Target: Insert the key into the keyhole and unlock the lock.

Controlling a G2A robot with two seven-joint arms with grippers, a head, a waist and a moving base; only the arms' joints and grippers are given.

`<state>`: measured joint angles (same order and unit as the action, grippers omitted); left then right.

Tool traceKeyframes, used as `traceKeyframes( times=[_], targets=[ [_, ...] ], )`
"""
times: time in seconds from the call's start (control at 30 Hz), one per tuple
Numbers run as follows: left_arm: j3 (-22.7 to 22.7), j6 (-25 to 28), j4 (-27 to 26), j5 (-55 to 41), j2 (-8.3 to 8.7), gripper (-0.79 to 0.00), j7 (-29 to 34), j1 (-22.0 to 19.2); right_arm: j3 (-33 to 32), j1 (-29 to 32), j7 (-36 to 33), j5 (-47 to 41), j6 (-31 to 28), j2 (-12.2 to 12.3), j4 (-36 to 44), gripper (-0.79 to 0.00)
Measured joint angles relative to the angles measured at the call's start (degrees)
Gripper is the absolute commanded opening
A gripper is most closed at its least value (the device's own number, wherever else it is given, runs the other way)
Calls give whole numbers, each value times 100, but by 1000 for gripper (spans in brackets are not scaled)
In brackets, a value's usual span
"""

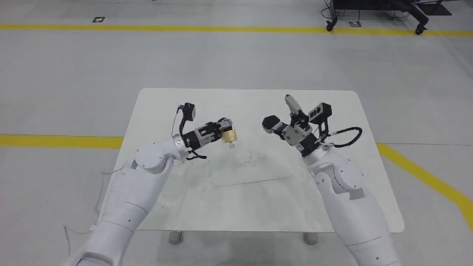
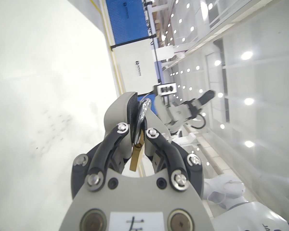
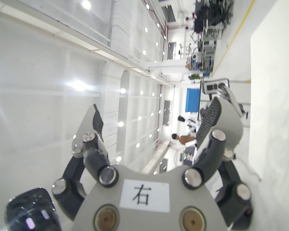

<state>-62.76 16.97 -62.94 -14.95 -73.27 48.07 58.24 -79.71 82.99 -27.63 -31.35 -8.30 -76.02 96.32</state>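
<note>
Left pincer (image 2: 141, 111) grips the lock (image 2: 136, 156) above the surface (image 1: 332, 192); right pincer (image 3: 156, 111) gapes empty; advise steady hold, keyhole turned toward it.

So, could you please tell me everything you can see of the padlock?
The padlock has a brass-coloured block body and a shiny silver metal shackle. The left claw is shut on it, clamping it from both sides. It is held in the air above the white table, touching nothing else. Its keyhole is hidden, and I cannot tell whether the shackle is latched.
</note>
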Motion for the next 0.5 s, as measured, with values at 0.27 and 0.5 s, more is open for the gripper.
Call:
traceKeyframes(
  times=[0.27, 0.5],
  targets=[
    [659, -270, -28, 1650, -47, -785, -298, -85, -265, 194, 194, 174, -177, 28, 301, 0],
    [935, -330, 44, 2489, -56, -539, -437, -157, -266, 194, 194, 175, -177, 28, 303, 0]
  ],
)
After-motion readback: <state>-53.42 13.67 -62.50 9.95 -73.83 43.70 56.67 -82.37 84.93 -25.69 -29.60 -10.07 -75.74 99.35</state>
